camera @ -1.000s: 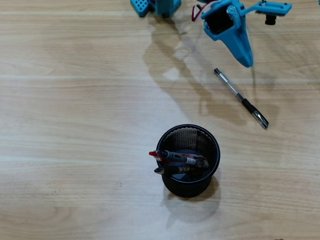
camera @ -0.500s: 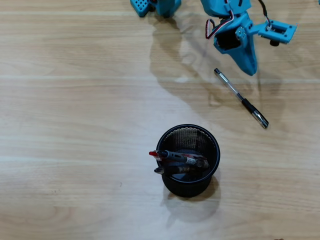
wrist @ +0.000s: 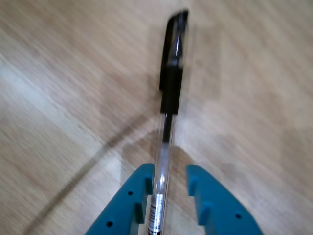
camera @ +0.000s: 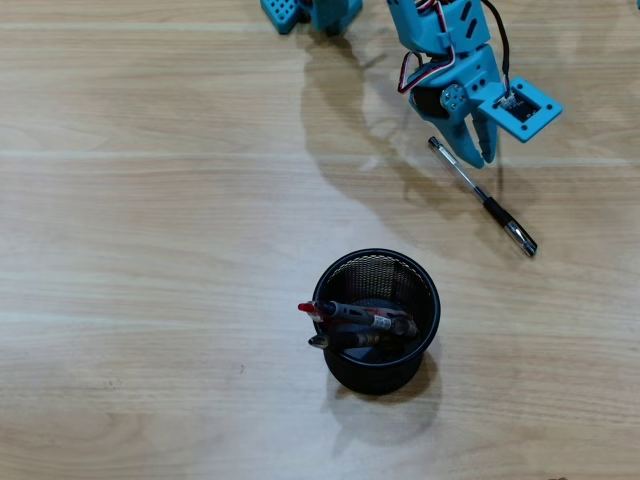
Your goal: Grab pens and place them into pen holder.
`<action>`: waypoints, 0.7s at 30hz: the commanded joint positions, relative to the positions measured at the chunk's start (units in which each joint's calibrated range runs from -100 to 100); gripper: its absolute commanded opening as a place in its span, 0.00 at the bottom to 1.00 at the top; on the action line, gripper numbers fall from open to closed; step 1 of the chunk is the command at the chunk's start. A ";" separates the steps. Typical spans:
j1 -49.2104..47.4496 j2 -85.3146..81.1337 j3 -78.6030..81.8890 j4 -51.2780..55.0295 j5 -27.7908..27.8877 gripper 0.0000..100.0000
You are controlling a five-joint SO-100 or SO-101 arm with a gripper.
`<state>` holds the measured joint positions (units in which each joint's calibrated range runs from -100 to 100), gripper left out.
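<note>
**Gripper straddles the last loose pen**

The wooden table carries little: the holder, the arm's blue base at the top edge of the overhead view, and one pen lying loose. Nothing lies between that pen and the holder, which stands well apart from it, lower and to the left in the overhead view.

Inside the holder, pens lean across the cup, a red cap poking over the left rim. How many are in there is hard to count.

The loose pen lies flat and diagonal, its clear barrel toward the arm, its black grip and tip away. The gripper is over the barrel end. In the wrist view the two blue fingers stand slightly apart, one on each side of the barrel; the gripper is not closed on the pen, which rests on the table. A small printed label shows on the barrel, too blurred to read.
</note>
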<state>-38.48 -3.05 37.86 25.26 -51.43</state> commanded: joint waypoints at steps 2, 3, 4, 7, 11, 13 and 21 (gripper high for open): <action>1.93 1.25 -6.54 7.76 -0.57 0.14; 1.93 1.92 -7.62 9.48 -0.57 0.14; 2.03 2.59 -9.06 11.03 -0.62 0.15; 2.03 4.86 -13.93 15.08 -0.62 0.14; 1.66 8.64 -19.97 18.95 -0.62 0.14; 1.21 10.49 -22.58 19.98 -0.62 0.14; 0.03 15.28 -27.09 20.41 -0.82 0.14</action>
<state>-37.39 11.62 14.43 45.24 -51.84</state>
